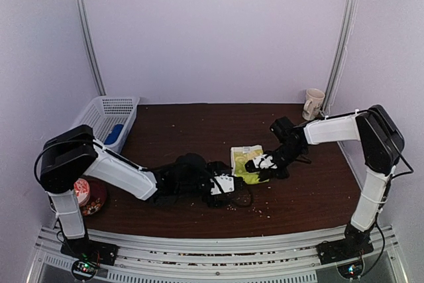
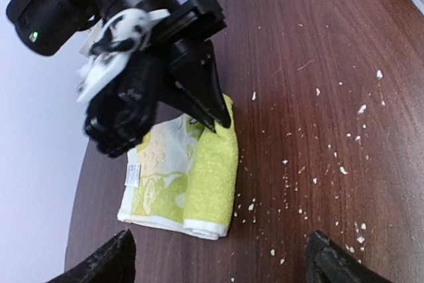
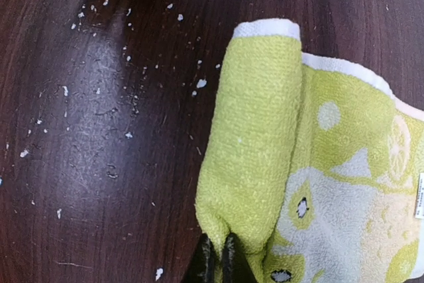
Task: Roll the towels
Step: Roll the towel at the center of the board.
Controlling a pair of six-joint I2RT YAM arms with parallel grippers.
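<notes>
The yellow-green towel (image 1: 246, 158) with a pale white pattern lies on the dark table, one long edge folded into a partial roll (image 2: 211, 177). My right gripper (image 3: 220, 260) is shut on the end of that rolled edge (image 3: 255, 130); it also shows in the left wrist view (image 2: 222, 120) and the top view (image 1: 257, 169). My left gripper (image 2: 218, 266) is wide open and empty, its fingers (image 2: 99, 263) just short of the towel's near end; in the top view it (image 1: 236, 187) sits left of the towel. The royal-blue towel (image 1: 114, 134) lies in the basket.
A white slotted basket (image 1: 106, 112) stands at the back left. A pale mug (image 1: 313, 103) stands at the back right corner. A red dish (image 1: 89, 195) sits at the left edge. White crumbs (image 2: 311, 164) are scattered on the wood.
</notes>
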